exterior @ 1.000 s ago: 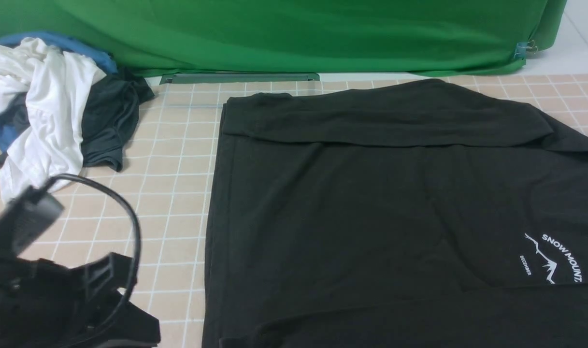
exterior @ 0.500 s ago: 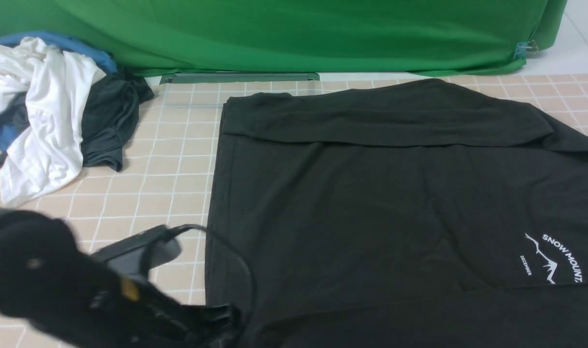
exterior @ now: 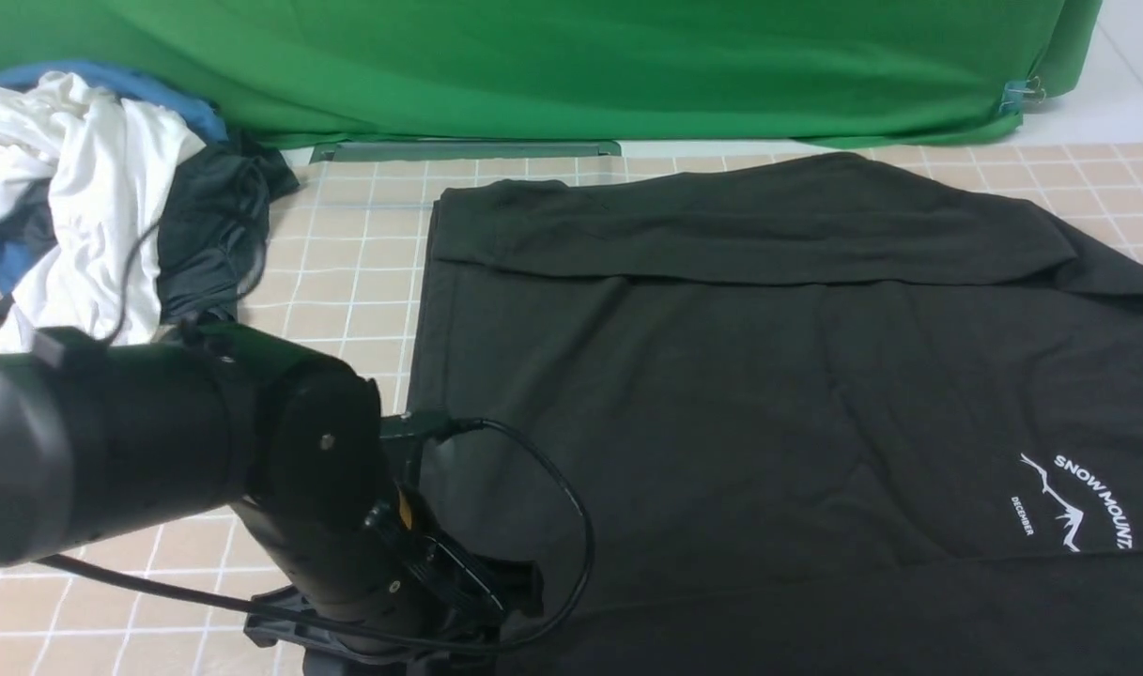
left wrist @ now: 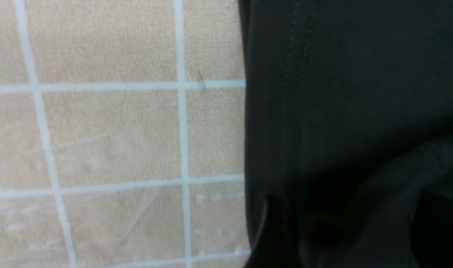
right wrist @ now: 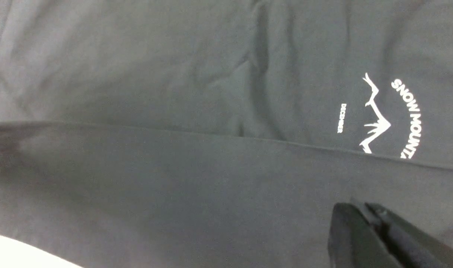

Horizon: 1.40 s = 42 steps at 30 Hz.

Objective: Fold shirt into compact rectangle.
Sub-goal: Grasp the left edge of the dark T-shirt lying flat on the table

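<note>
- Your left pincer (left wrist: 347, 227) is spread, fingers apart over the stitched edge of the large black long-sleeved knit shirt (exterior: 721, 394).
- Your right pincer (right wrist: 354, 223) is pressed together, pinching nothing, near the white mountain print (right wrist: 377, 115).
- The shirt lies flat on the peach gridded bench (exterior: 346, 282), far sleeve folded across.

One black shirt (exterior: 721, 376); three heaped garments (exterior: 92, 207) (white, blue, dark grey); one green backdrop (exterior: 580, 66).
</note>
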Tool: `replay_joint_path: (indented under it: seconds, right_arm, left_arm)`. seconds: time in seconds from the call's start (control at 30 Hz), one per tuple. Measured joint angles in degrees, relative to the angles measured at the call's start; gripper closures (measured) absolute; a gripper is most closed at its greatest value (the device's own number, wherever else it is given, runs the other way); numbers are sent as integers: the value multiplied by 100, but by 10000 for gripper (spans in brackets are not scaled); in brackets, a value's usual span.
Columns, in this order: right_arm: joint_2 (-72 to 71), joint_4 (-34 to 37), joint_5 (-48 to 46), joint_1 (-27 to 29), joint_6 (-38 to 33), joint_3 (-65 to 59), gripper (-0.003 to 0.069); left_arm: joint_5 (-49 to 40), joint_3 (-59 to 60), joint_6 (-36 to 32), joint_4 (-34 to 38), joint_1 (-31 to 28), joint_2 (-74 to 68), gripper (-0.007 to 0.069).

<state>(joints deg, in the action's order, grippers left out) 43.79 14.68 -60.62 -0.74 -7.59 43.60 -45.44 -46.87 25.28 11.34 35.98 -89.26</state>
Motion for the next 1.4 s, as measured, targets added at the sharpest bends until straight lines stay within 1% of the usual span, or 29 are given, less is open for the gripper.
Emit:
replay_joint_path:
  seconds: [0.07, 0.13, 0.27, 0.33, 0.53, 0.63, 0.73, 0.83, 0.97, 1.07, 1.17, 1.2, 1.23, 1.33, 1.4]
  right_arm:
    - [0, 0, 0, 0, 0, 0, 624]
    - [0, 0, 17, 0, 0, 0, 622]
    - [0, 0, 17, 0, 0, 0, 620]
    - [0, 0, 17, 0, 0, 0, 620]
    - [0, 0, 22, 0, 0, 0, 608]
    - [0, 0, 72, 0, 0, 0, 601]
    - [0, 0, 106, 0, 0, 0, 594]
    - [0, 0, 118, 0, 0, 0, 588]
    - [0, 0, 124, 0, 0, 0, 587]
    - [0, 0, 124, 0, 0, 0, 582]
    - [0, 0, 159, 0, 0, 0, 578]
    - [0, 0, 169, 0, 0, 0, 578]
    - [0, 0, 205, 0, 0, 0, 575]
    - [0, 0, 242, 0, 0, 0, 569]
    - [0, 0, 255, 0, 0, 0, 567]
  left_arm:
    - [56, -1, -91, 44, 0, -115, 132]
    - [176, -1, -192, 56, 0, -223, 117]
    - [401, -24, -318, 103, 0, -317, 126]
    - [489, -30, -318, 153, 0, -324, 151]
    - [689, -41, -470, 179, 0, -324, 279]
    - [742, -41, -489, 203, 0, -324, 329]
    - [761, -41, -491, 280, 0, -324, 359]
    - [761, -41, -496, 480, 0, -324, 371]
    - [761, -41, -496, 632, 0, -324, 374]
    - [590, -80, -454, 642, 0, -324, 369]
    - [147, -284, -440, 374, 0, -324, 340]
    - [121, -296, -441, 348, 0, -324, 337]
    - [-40, -387, -441, 135, 0, -324, 325]
    - [-151, -424, -424, -315, 0, -324, 305]
    - [-153, -424, -424, -479, 0, -324, 299]
